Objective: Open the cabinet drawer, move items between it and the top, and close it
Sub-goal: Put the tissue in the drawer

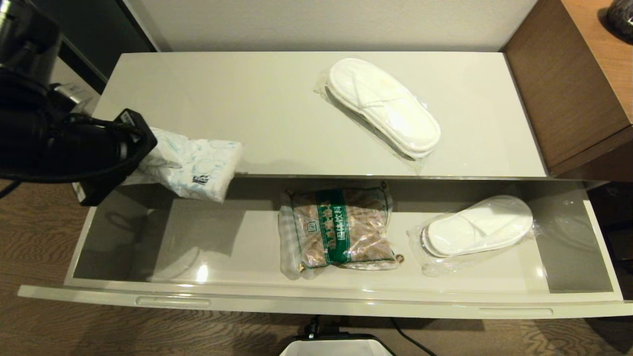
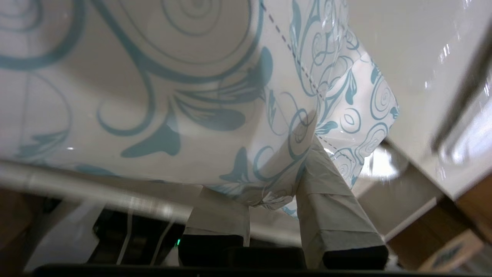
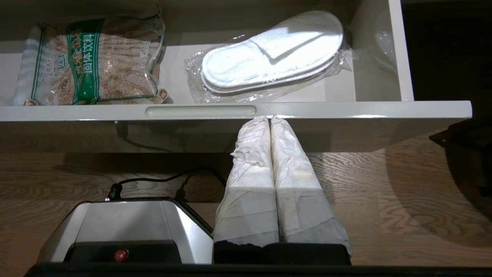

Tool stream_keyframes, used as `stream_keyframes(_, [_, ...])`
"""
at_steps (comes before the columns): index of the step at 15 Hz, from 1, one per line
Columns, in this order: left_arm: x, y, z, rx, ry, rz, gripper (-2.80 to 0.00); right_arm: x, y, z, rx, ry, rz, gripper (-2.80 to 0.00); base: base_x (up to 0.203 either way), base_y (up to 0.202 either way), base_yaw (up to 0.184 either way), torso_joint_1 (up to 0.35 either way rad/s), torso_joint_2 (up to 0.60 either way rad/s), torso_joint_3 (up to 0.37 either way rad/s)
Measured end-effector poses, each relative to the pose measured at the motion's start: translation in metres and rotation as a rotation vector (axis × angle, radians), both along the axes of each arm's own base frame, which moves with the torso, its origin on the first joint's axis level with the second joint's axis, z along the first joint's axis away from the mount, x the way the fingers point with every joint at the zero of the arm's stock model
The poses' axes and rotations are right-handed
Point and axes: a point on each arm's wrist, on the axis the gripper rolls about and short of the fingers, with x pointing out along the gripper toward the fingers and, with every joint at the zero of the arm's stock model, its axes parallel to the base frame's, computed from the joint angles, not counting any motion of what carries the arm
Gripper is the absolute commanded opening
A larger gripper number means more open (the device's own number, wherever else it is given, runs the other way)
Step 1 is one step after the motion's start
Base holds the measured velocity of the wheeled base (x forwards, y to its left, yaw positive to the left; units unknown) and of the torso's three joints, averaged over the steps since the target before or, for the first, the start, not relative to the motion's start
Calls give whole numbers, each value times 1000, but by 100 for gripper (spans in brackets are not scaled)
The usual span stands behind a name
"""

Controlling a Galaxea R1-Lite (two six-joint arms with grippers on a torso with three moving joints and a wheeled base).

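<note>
The cabinet drawer (image 1: 316, 301) stands pulled out. Over its left end hangs a white-and-pale-blue tissue pack (image 1: 198, 165), clear of the drawer floor, and my left gripper (image 1: 148, 163) is shut on its end. In the left wrist view the fingers (image 2: 330, 200) pinch the pack's wrapper (image 2: 153, 96). Inside the drawer lie a brown snack bag (image 1: 341, 227) with a green band in the middle and wrapped white slippers (image 1: 477, 225) to the right. Another wrapped pair of slippers (image 1: 383, 106) lies on the top (image 1: 237, 109). My right gripper (image 3: 269, 120) is shut and empty, low in front of the drawer front (image 3: 346, 109).
A taller brown wooden unit (image 1: 568, 84) borders the top on the right. Wood floor (image 1: 49, 232) lies in front and to the left. My own base (image 3: 123, 223) with a black cable sits below the drawer front. The left half of the drawer floor is bare.
</note>
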Motion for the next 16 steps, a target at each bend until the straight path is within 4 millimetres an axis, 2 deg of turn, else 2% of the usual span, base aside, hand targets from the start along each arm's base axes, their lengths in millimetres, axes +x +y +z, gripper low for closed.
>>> stream_keyframes(2, [-29,4,1,4,30,-19,-280,0,0,0,0,0,0,-280,0,0,0,0,0,0])
stream_keyframes(3, [-37,6,-3,9,48,-21,-280,0,0,0,0,0,0,-280,0,0,0,0,0,0])
stream_keyframes(5, [-39,6,-23,33,117,-14,-280,0,0,0,0,0,0,-280,0,0,0,0,0,0])
stream_keyframes(7, [-30,4,-47,53,175,-7,-280,0,0,0,0,0,0,-280,0,0,0,0,0,0])
stream_keyframes(12, [17,-8,-81,33,105,-10,-280,0,0,0,0,0,0,-280,0,0,0,0,0,0])
stream_keyframes(16, [45,-16,-112,59,210,-8,-280,0,0,0,0,0,0,-280,0,0,0,0,0,0])
